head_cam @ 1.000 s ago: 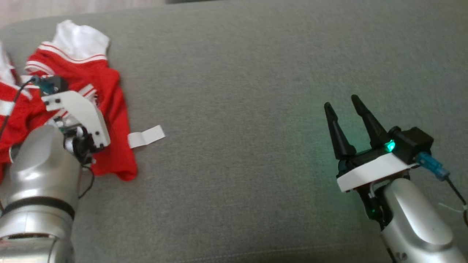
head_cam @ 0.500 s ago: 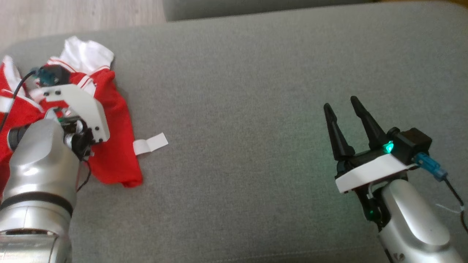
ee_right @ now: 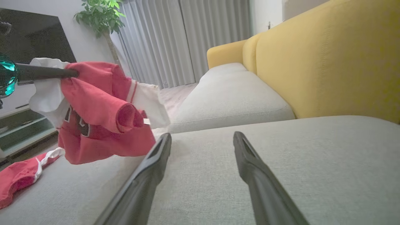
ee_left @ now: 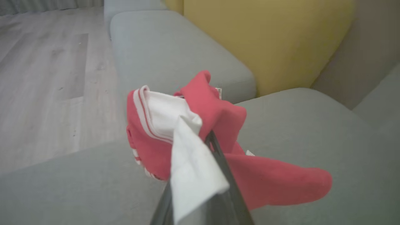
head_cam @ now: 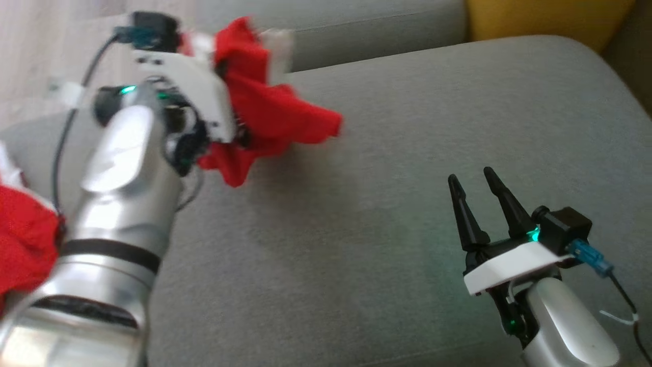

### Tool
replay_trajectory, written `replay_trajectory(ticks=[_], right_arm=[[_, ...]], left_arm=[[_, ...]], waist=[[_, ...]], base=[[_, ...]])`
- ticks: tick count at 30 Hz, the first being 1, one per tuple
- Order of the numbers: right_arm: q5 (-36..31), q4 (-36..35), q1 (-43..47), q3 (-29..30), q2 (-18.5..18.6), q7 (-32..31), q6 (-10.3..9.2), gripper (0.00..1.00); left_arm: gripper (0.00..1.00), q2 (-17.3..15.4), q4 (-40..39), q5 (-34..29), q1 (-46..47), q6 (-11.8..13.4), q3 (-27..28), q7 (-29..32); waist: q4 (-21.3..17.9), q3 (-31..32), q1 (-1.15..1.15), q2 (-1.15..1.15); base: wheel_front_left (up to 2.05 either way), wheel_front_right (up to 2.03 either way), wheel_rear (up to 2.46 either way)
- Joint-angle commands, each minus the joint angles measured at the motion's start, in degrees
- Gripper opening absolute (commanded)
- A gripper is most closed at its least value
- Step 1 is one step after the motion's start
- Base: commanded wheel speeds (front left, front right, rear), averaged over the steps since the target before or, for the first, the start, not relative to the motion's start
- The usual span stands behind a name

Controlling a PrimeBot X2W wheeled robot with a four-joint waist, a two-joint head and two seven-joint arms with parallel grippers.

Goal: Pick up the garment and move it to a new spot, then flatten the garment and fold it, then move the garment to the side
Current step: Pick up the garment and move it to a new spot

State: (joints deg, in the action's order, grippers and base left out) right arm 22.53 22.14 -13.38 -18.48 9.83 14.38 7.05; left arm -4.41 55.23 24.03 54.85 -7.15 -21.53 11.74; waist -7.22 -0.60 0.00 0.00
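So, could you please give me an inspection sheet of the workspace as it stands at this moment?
Surface: grey fabric sofa cushion, no damage seen.
Job's things: crumpled red and white garment, held up above the cushion by the left gripper.
Clutter: a red cloth with white trim lies at the cushion's left end.
Grippers: left gripper shut on the garment; right gripper open, empty, apart from the garment.
Cables: black cable loops at the left wrist; blue-plugged cable at the right wrist.
Surroundings: yellow sofa backrest, pale wooden floor, grey curtains, potted plant, dark screen.
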Motion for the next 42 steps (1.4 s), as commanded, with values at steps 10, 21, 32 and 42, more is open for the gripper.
replay_trajectory(ticks=[10,21,32,42], right_arm=[[-0.2,-2.8,-1.9,-1.0,0.0,0.6,0.44,1.0],[1.9,-4.1,-1.9,-1.2,0.8,0.6,0.44,1.0],[1.5,-5.4,0.4,1.4,1.2,0.6,0.44,1.0],[1.3,-6.9,3.8,2.5,1.5,0.6,0.44,1.0]], left_arm=[[0.0,1.4,-4.8,5.7,-8.2,-0.3,-6.5,-7.6],[1.0,1.5,0.1,13.7,-14.9,-0.2,-16.2,-18.9],[1.0,-2.2,-3.1,15.4,-13.2,2.0,-14.3,-25.6],[1.0,-7.6,-29.3,9.0,-33.0,13.2,-2.7,-26.7]], waist=[[-7.0,-1.4,0.0,0.0],[-6.2,-2.4,0.0,0.0],[0.0,0.1,0.0,0.0],[3.9,0.8,0.0,0.0]], base=[[0.0,0.0,0.0],[0.0,0.0,0.0],[0.0,0.0,0.0],[0.0,0.0,0.0]])
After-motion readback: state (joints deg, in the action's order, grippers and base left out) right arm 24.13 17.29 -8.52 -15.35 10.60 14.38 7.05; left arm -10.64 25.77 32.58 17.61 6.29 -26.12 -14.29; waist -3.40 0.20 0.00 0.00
